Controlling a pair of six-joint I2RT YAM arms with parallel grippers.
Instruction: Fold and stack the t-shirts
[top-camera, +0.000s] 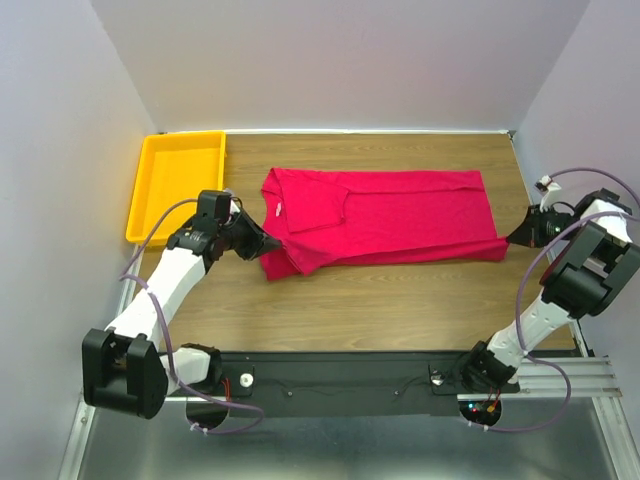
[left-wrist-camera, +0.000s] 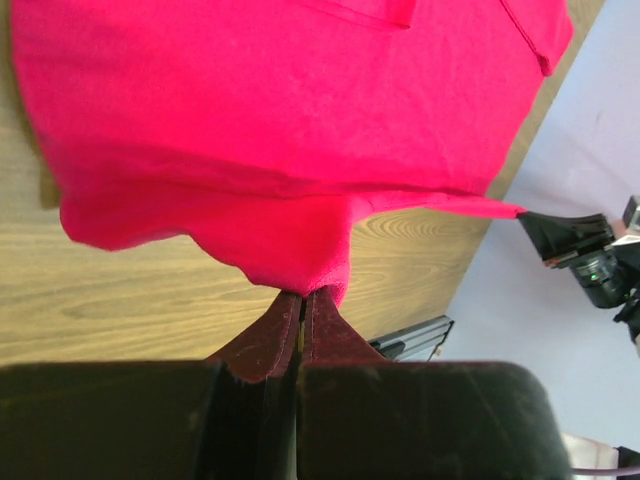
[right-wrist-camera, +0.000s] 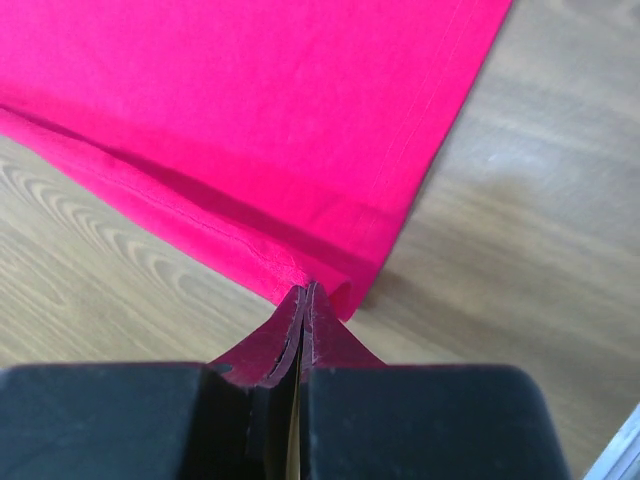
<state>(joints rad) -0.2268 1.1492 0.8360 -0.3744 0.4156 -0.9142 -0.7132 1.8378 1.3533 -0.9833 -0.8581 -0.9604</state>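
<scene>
The crimson t-shirt lies spread across the middle of the desk, collar end to the left, beside the yellow tray in the far-left corner. The left jaws are clenched on its near-left edge, and the right jaws are pinched tight on the near-right hem corner.

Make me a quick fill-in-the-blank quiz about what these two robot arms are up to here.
The red t-shirt lies spread on a ____ table.
The plastic tray beyond its collar end is ____.
The left gripper and right gripper are both ____ on the shirt's near edge.
Missing words: wooden; yellow; shut.
</scene>
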